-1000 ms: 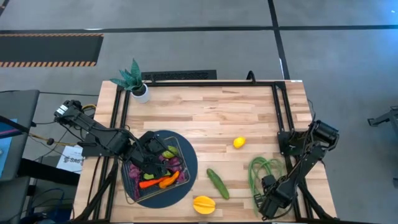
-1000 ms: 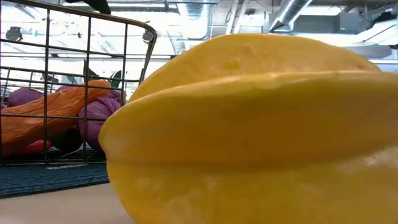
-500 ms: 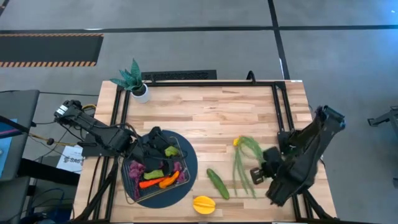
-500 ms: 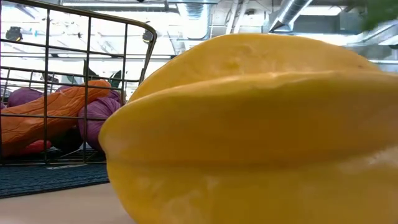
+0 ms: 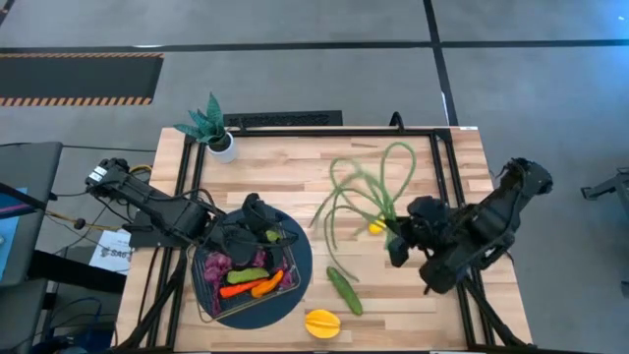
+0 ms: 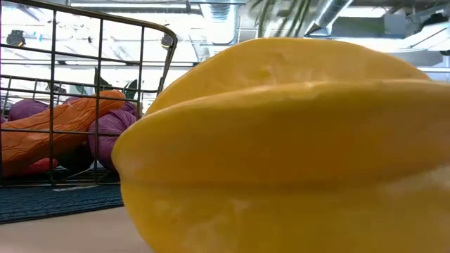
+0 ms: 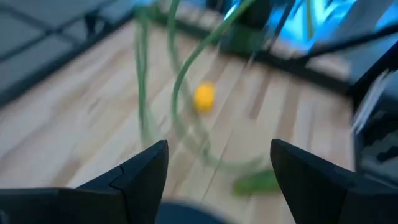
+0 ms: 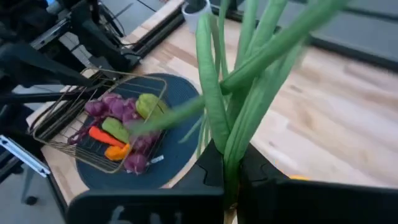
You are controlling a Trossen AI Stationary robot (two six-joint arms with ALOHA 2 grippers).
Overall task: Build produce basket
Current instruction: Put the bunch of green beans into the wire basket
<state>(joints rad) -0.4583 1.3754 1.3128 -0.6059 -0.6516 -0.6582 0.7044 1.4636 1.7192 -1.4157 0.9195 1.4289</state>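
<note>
Beans (image 5: 366, 193) clamped in right pincer (image 5: 397, 236), aloft – loose strands may snag basket (image 5: 214, 297) rim. Left pincer (image 5: 257, 208) wide, empty, over basket – collision risk

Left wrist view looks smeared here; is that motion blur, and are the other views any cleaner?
Left wrist view: yes, the green beans and lemon streak. High view: mostly sharp, only the beans, swinging in the right hand, smear. Right wrist view: beans crisp at the grip, blurred at the tips; the basket reads clearly. Low view: the yellow-orange fruit fills the frame.
</note>
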